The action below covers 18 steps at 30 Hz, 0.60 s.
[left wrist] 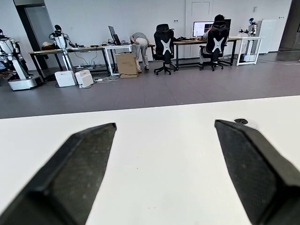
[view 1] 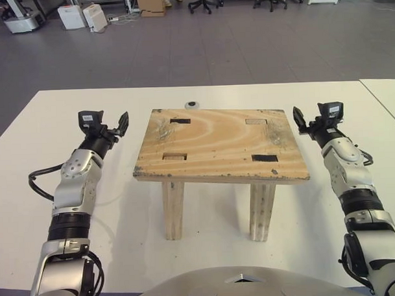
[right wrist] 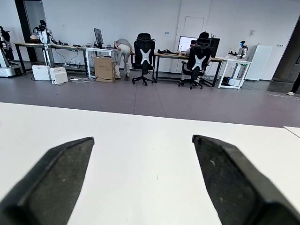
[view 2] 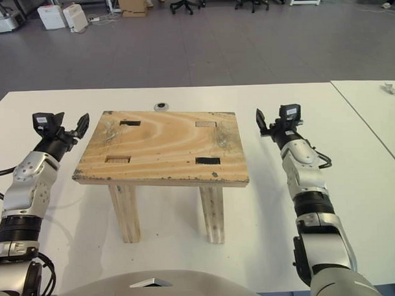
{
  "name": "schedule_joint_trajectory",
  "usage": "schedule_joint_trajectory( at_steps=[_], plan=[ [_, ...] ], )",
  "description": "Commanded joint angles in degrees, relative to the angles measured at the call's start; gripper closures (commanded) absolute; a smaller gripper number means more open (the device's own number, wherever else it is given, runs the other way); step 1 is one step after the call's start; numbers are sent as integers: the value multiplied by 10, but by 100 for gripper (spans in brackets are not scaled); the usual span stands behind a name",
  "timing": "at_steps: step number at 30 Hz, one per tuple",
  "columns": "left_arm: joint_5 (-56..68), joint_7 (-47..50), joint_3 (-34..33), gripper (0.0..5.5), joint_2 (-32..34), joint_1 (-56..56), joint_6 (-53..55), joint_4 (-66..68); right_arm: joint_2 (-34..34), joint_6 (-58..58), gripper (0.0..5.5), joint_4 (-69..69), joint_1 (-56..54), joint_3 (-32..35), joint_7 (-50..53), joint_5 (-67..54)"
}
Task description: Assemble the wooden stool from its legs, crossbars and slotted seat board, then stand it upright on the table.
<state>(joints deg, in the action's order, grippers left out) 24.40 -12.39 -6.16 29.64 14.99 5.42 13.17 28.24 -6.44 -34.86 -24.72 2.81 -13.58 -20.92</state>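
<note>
Wooden stool [view 1: 220, 144] is seen assembled and upright on the white bench [view 1: 53, 107]; left fingers [view 1: 123, 121] and right fingers [view 1: 299, 119] are held spread beside it, grasping nothing.

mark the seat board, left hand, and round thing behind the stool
seat board [view 1: 218, 139], left eye view, top face middle
left hand [left wrist: 165, 125], left wrist view, midway between fingertips
round thing [view 1: 193, 104], left eye view, its centre
</note>
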Motion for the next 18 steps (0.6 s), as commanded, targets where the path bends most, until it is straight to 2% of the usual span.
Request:
schedule_joint_trajectory(
  at_steps=[1, 18],
  plan=[
    [-38, 1, -10, 164, -12, 18, -11, 7, 0, -29, 158, -44, -41, 33, 1, 29],
    [-85, -27, -43, 164, -27, 52, -14, 51, -37, -62, 158, -78, -46, 81, 4, 81]
  ],
)
